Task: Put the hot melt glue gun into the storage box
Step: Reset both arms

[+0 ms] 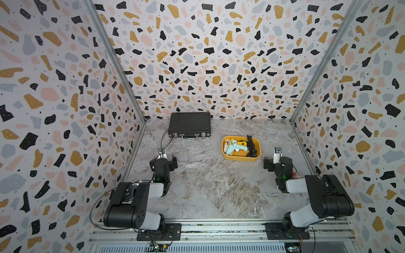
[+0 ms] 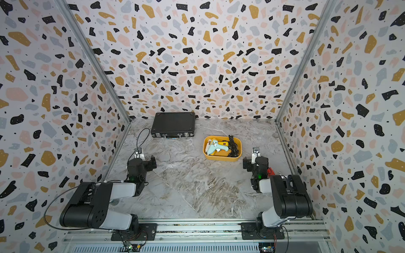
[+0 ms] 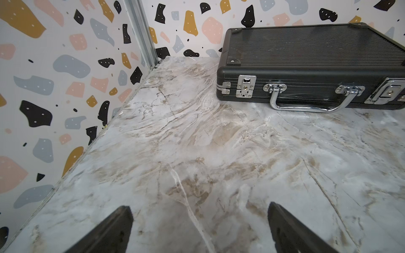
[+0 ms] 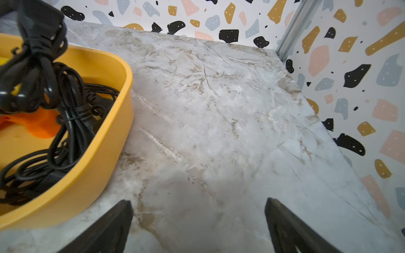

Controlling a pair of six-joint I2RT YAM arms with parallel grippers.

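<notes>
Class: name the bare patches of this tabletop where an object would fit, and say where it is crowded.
Bare: the table middle between left gripper and right gripper; also the strip between the black briefcase and the left wall. Crowded: the storage box, full of glue guns and cords.

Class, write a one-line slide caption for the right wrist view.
Open right gripper above marble table, beside storage box holding black cords.
</notes>
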